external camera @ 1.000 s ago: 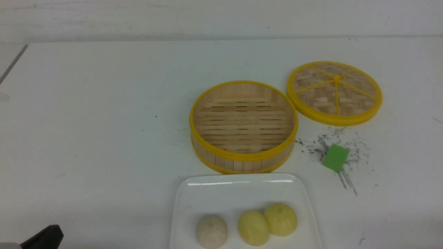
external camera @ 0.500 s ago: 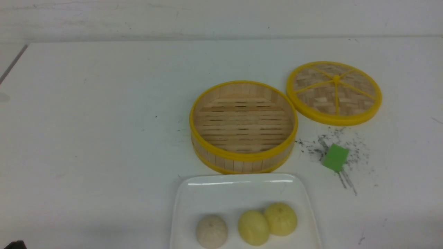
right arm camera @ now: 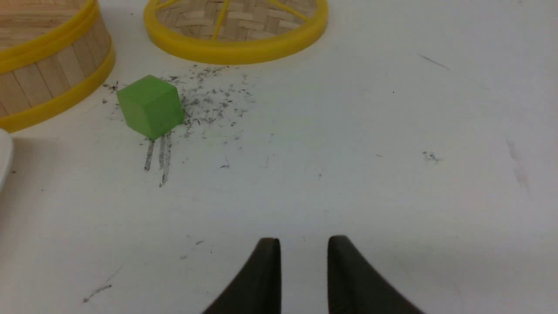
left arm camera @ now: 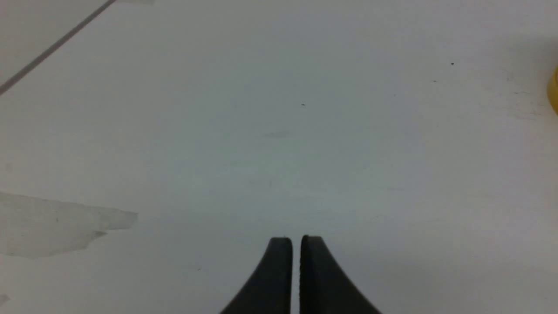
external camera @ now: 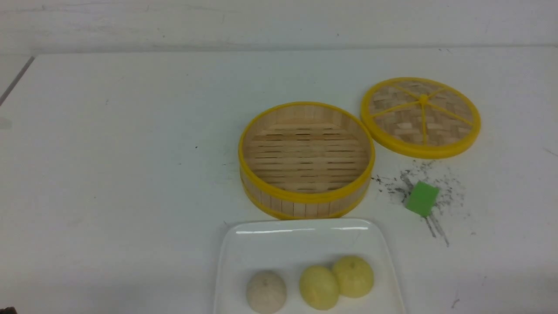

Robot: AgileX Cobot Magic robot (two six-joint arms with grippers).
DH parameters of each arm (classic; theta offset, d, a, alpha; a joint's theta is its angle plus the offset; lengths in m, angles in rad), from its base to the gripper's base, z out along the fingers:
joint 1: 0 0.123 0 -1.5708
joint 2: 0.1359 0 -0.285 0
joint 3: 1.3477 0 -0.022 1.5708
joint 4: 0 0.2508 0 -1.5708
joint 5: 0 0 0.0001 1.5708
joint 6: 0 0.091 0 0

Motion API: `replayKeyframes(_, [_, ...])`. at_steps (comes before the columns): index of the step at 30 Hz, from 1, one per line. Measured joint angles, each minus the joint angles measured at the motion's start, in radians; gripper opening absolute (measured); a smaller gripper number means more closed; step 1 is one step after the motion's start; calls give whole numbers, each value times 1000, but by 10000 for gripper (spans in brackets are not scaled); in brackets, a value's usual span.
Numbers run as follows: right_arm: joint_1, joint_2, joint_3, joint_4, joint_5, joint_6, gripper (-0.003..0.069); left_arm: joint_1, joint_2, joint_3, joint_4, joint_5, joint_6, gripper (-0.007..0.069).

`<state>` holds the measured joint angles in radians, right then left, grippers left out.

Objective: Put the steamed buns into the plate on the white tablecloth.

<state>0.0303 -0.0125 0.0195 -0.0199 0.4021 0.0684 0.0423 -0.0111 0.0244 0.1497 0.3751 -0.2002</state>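
While all three buns lie on the plate, both arms sit apart from them over bare cloth.

Buns: the beige-white bun (external camera: 266,291) lies toward the plate's left; the two pale yellow buns (external camera: 319,287) (external camera: 353,276) touch each other just to its right. All three sit in the near half of the plate.

Plate: the white plate (external camera: 301,237) lies at the near edge of the front view, cut off by the picture's bottom. Its far half is bare. Its far rim lies just beside the steamer's near wall.

Tablecloth: the white tablecloth (external camera: 122,144) is wide and bare on the robot's left side; its far edge meets the wall.

Steamer: the yellow-rimmed bamboo steamer (external camera: 306,159) stands uncovered with nothing inside.

Lid: the woven lid (external camera: 421,117) lies flat to the far right of the steamer, close to its rim.

Cube: the green cube (external camera: 422,199) sits among dark scribbles, right of the steamer and nearer than the lid; well apart from the plate's right edge.

Left gripper: the left gripper (left arm camera: 296,244) has its dark fingers pressed nearly together, holding nothing, over bare cloth.

Right gripper: the right gripper (right arm camera: 303,246) has a clear gap between its fingers, holding nothing, over speckled cloth nearer than the cube.
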Motion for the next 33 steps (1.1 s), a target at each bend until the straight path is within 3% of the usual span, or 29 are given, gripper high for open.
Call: replayKeyframes(33, [0,0,0,1,0,0,228,0,0,0,1,0,-1,90])
